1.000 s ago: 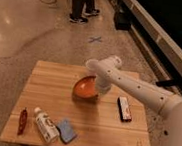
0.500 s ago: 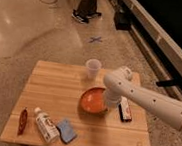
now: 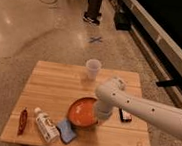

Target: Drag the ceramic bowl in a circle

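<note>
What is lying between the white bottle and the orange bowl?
A blue sponge, seen in the camera view. The gripper is at the ceramic bowl, on the side away from the sponge.

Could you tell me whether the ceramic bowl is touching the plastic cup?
Apart. The camera view shows bare table between the ceramic bowl and the plastic cup; the gripper is at the bowl's right rim.

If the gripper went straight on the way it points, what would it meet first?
The gripper points down at the rim of the ceramic bowl, so it meets that first, and is probably touching it; depth is unclear. The wooden table lies beneath.
</note>
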You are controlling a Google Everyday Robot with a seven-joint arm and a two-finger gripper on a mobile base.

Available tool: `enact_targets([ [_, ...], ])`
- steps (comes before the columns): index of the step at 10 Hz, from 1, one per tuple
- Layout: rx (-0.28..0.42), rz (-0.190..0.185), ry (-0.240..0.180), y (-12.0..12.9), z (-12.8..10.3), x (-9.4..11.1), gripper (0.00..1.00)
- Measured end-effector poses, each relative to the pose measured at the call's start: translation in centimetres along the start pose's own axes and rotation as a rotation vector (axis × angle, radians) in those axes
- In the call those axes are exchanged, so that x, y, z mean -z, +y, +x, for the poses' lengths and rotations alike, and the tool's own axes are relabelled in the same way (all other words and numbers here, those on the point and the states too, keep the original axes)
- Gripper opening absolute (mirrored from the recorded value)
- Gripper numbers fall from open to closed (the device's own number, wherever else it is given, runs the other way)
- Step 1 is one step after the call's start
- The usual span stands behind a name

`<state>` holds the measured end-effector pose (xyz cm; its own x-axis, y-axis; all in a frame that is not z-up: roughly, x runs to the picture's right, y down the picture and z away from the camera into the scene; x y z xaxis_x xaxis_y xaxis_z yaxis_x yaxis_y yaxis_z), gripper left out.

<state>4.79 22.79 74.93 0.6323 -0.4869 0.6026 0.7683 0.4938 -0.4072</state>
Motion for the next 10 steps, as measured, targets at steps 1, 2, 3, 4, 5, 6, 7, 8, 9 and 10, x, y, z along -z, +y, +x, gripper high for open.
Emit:
enact_targets([
  [1, 0.030, 0.009, -0.010, -1.5, -1.3, -0.4, 0.00],
  [2, 0.058, 0.018, -0.017, -2.9, -2.3, -0.8, 0.00],
  [3, 0.090, 0.027, -0.020, -4.6, -3.3, -1.3, 0.00],
  [4, 0.120, 0.036, -0.021, -6.4, -4.1, -1.7, 0.00],
  [5, 0.148, 0.046, -0.017, -8.7, -4.7, -2.0, 0.00],
  [6, 0.165, 0.054, -0.009, -10.6, -4.9, -2.2, 0.00],
  [7, 0.175, 0.063, 0.000, -12.2, -4.9, -2.2, 0.00],
  [8, 0.180, 0.071, 0.007, -13.7, -4.7, -2.0, 0.00],
  [9, 0.178, 0.085, 0.030, -15.9, -3.8, -1.6, 0.00],
  [10, 0.169, 0.093, 0.051, -17.3, -2.7, -1.2, 0.00],
])
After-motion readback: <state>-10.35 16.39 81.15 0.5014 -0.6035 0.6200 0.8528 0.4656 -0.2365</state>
